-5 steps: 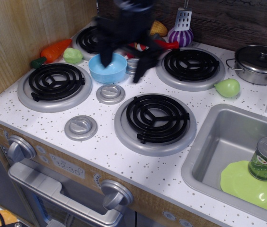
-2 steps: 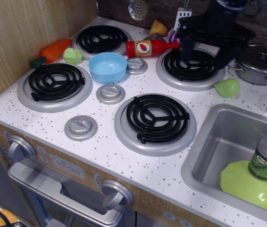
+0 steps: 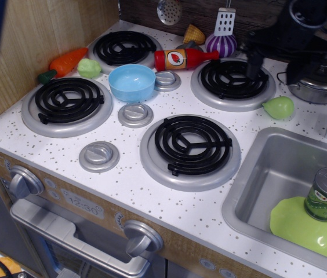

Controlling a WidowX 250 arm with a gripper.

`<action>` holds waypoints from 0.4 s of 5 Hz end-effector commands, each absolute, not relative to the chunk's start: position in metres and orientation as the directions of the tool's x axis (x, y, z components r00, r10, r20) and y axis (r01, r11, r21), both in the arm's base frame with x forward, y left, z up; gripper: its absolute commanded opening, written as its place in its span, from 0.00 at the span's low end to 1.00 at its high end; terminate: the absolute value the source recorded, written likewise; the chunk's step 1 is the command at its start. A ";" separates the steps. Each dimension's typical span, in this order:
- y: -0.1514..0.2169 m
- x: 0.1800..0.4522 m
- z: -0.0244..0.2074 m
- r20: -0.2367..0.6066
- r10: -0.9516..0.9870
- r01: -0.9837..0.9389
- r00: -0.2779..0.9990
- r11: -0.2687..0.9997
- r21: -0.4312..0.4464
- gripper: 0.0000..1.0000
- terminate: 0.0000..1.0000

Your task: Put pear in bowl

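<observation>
Pear lies on the white speckled tabletop, at the right, just beside the far-right burner and on the near side of the steel pot; its tapered tip points left. It touches neither the pot nor the sink. Bowl sits well apart from it, left of centre, between the four burners, upright and empty, touching nothing but the tabletop. A red bottle lies on its side just beyond the bowl, its neck pointing right.

Pincer hangs over the far-right burner, above and slightly beyond the pear, not in contact with it. Its two dark fingers stand spread apart with nothing between them; the pincer is open and empty. The arm above it is blurred against the back wall.

Other items: an orange carrot and a lumpy green vegetable at the far left against the wooden side panel; a purple onion-like toy and a spatula at the far wall. In the sink a lime-green plate lies flat with a green can upright at its far edge.
</observation>
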State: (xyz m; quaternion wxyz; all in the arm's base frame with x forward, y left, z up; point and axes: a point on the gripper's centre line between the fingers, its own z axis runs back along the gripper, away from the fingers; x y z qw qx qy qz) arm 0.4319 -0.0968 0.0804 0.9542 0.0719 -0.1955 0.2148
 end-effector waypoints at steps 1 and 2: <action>-0.120 0.452 0.084 0.415 0.441 -0.455 0.796 0.888 -0.069 1.00 0.00; -0.120 0.459 0.064 0.402 0.458 -0.480 0.793 0.876 -0.050 1.00 0.00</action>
